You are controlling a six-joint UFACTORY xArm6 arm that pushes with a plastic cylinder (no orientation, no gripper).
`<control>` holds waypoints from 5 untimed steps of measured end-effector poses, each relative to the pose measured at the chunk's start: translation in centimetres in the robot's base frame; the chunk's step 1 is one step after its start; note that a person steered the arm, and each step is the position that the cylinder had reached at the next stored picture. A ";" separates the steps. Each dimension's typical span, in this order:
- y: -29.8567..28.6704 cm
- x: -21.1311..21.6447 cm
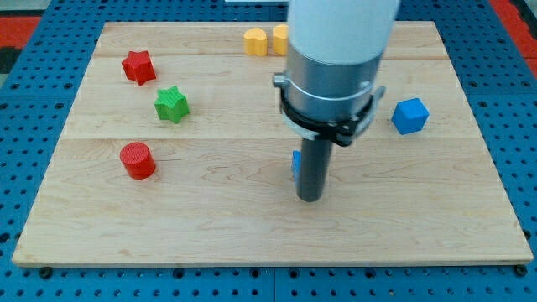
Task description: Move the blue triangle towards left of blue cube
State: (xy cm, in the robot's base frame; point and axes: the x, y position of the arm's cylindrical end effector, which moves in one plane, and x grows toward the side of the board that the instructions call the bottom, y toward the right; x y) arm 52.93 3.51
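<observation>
The blue triangle (295, 164) is mostly hidden behind my rod near the board's middle; only a thin blue sliver shows at the rod's left side. My tip (310, 198) rests on the board right in front of it, toward the view's bottom, apparently touching it. The blue cube (410, 116) sits at the view's right, well to the right of and a little above the tip.
A red star (138, 66), a green star (172, 104) and a red cylinder (137, 160) lie at the view's left. Two yellow blocks (255, 41) sit at the top edge, one partly behind the arm. The wooden board (168, 226) lies on a blue pegboard.
</observation>
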 end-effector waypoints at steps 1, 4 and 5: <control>-1.2 -2.9; 3.0 -13.7; 7.9 -15.7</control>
